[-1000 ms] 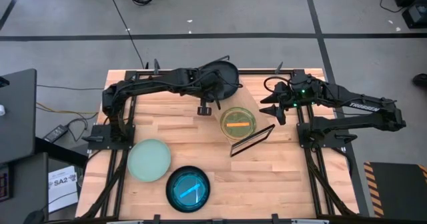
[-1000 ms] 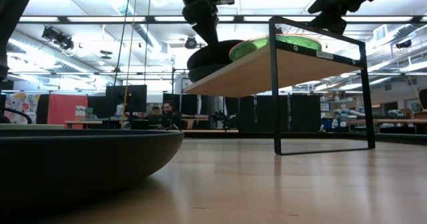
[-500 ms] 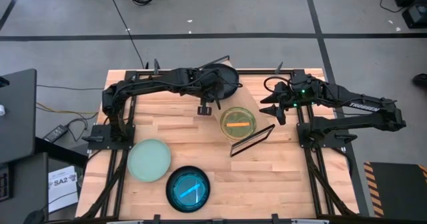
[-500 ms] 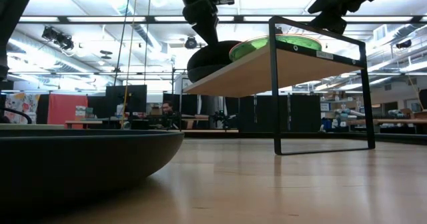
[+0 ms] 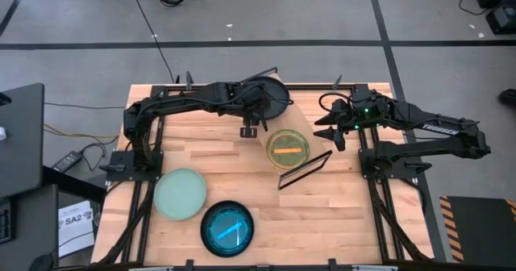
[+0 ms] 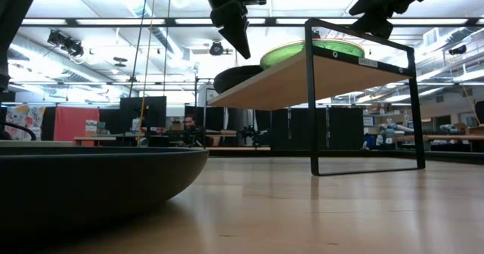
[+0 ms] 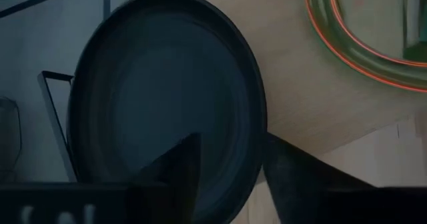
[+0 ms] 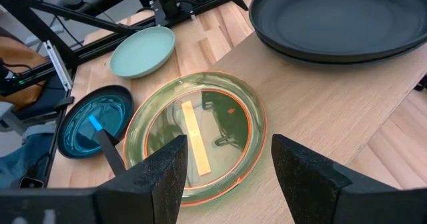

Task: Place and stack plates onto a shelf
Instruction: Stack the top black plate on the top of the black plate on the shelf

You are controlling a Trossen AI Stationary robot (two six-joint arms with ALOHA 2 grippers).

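on the long pale wood shelf [image 5: 300,134], which runs diagonally through the upper middle of the high view on thin black wire end frames, sit three plates. two round dark grey plates lie stacked at the shelf's upper left end, plain matte discs with raised rims. the round bright green plate [image 5: 288,147] with an orange centre stripe and thin orange rim line rests at the frame's centre. the left gripper [image 5: 250,127] hangs just below the dark plates' edge, fingers parted and empty. the right gripper [image 5: 334,131] waits right of the shelf, spread and empty. lower left on the slatted tabletop lie a pale green plate [image 5: 180,193] and a teal plate [image 5: 226,228] striped light blue. white lettering on the right arm is too small to read for certain.
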